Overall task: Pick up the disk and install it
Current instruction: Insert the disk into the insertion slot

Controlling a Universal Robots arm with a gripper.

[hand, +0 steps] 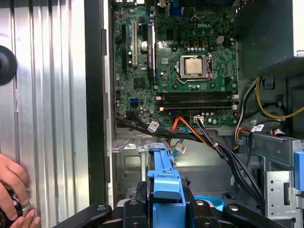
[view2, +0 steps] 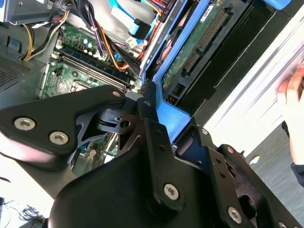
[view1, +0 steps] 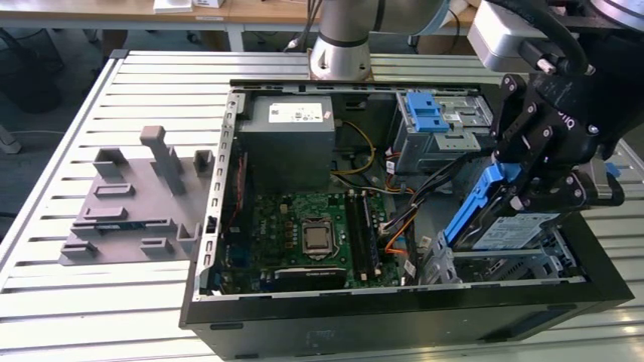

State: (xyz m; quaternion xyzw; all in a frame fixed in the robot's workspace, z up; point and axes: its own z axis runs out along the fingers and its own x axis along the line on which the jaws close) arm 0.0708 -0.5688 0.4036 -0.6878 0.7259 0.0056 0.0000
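Over the bay (view1: pixel 503 265) at the exterior view's right of the computer case (view1: pixel 403 320), grips the disk (view1: pixel 511 230) with the pincer (view1: pixel 523 197) closed on its blue bracket (view1: pixel 471 207), tilted. Seems finished with pick-up; has not yet seated it flat.

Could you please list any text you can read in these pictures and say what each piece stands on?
Sticker on the power supply: print too small to read.
Label on the disk: too blurred to read.
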